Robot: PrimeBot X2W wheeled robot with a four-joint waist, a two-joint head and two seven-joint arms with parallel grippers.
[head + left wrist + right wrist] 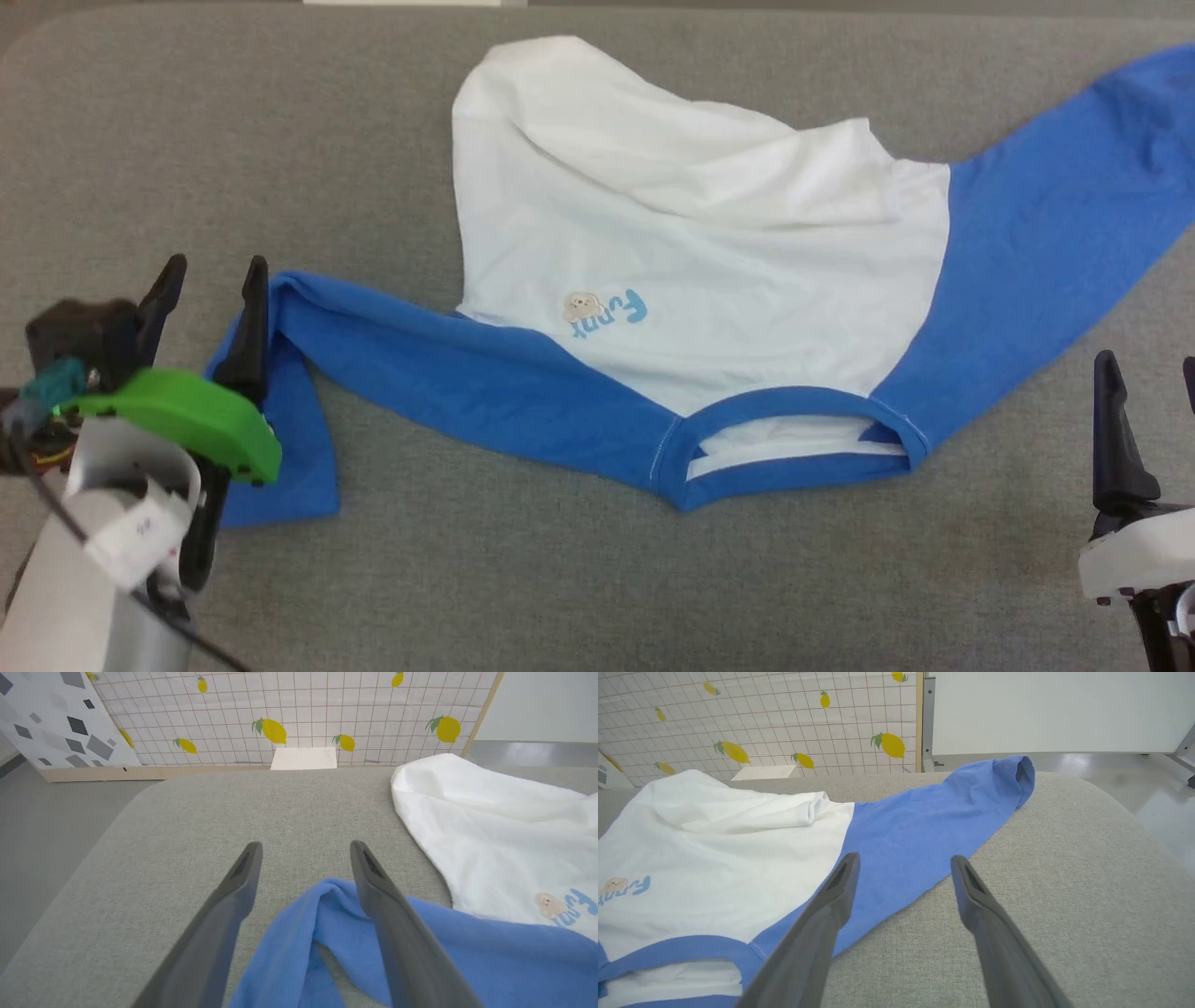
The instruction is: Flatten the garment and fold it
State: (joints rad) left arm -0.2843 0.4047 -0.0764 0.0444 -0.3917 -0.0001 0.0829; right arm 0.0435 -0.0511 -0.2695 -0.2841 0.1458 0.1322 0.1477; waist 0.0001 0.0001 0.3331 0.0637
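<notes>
I see the grey fabric-covered table (140, 121) taking up nearly the whole head view, its far-left corner rounded. There is grey floor (42, 826) beyond it, and a white grid wall panel (303, 714) printed with lemons stands behind the far edge. The garment (709, 233) lies from the middle to the right, neckband (794, 403) toward me, its white body rumpled and folded over at the far side. The right sleeve (1055, 224) runs out to the table's far right edge. The left sleeve (448, 369) stretches leftward and doubles back at its end. Bare surface lies along the near edge and across the far left. My left gripper (215, 269) stands wide, one finger over that doubled end, the cloth unpinched. My right gripper (1148, 362) is wide too, holding nothing, over bare table near the right sleeve.
</notes>
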